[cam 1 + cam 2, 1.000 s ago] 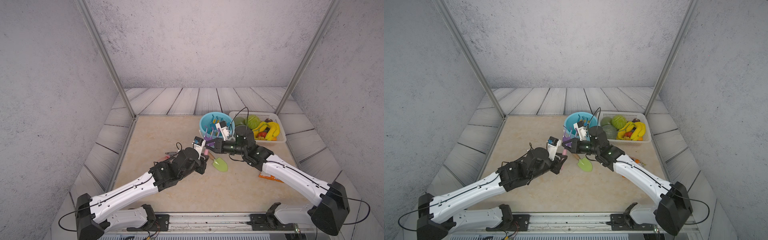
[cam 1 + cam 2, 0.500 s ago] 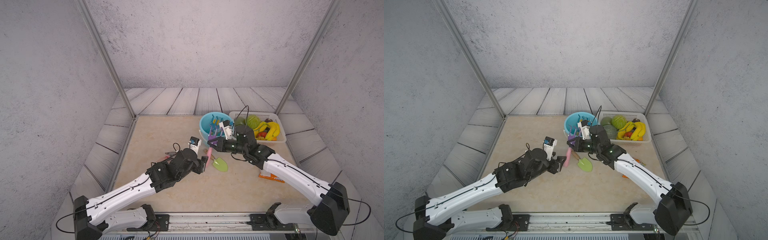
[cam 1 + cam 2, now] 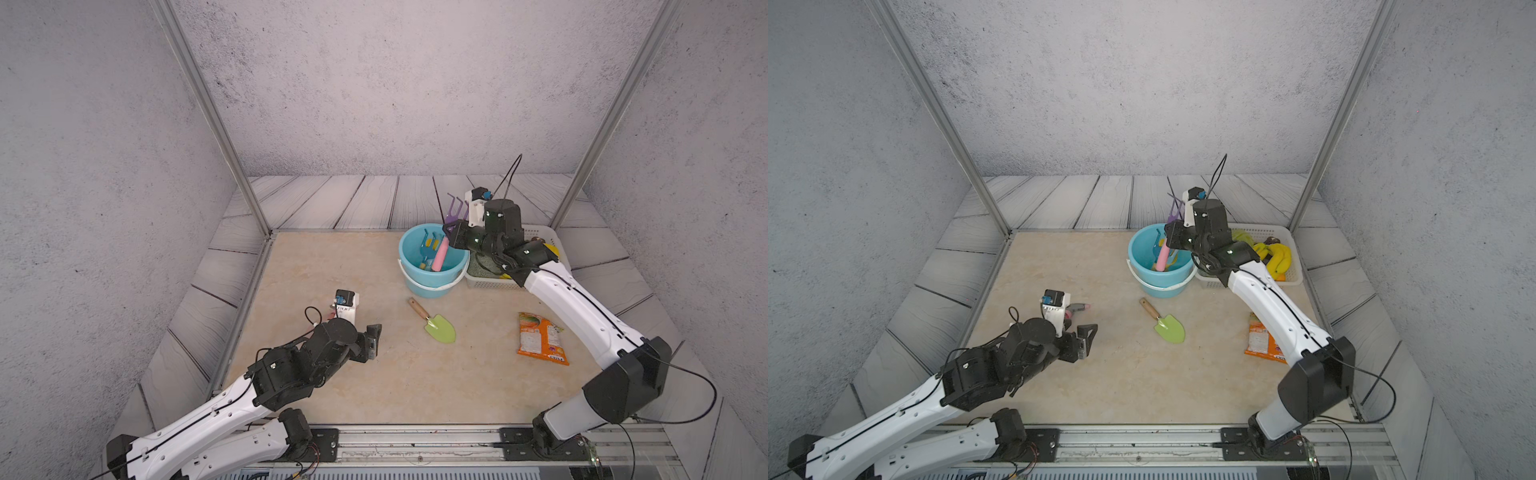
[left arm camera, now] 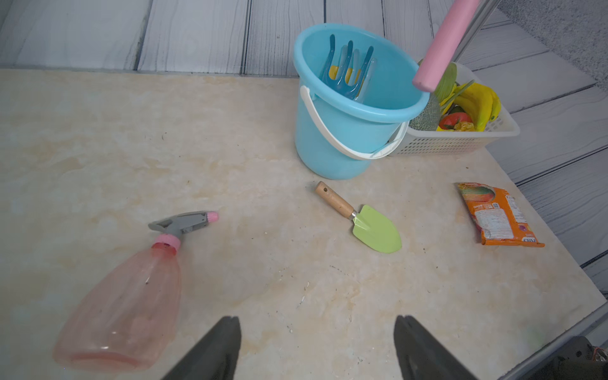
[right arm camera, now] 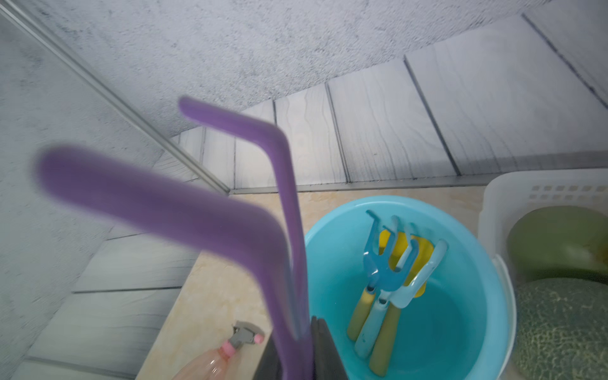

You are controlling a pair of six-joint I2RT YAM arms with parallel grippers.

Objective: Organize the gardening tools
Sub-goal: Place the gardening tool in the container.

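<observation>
My right gripper is shut on the purple rake, prongs up. The rake's pink handle hangs down over the mouth of the light-blue bucket; in the right wrist view the jaws clamp its purple neck. A blue rake and a yellow scoop stand inside the bucket. The green trowel lies on the table in front of the bucket. The pink spray bottle lies on its side left of my open, empty left gripper.
A white basket of plastic fruit stands against the bucket's right side. An orange snack packet lies flat near the right edge, beside my right arm. Metal frame posts stand at the table's back corners.
The left gripper opened, let go of the purple rake and drew back toward the front left. The right gripper carried the rake up and back over the bucket.
</observation>
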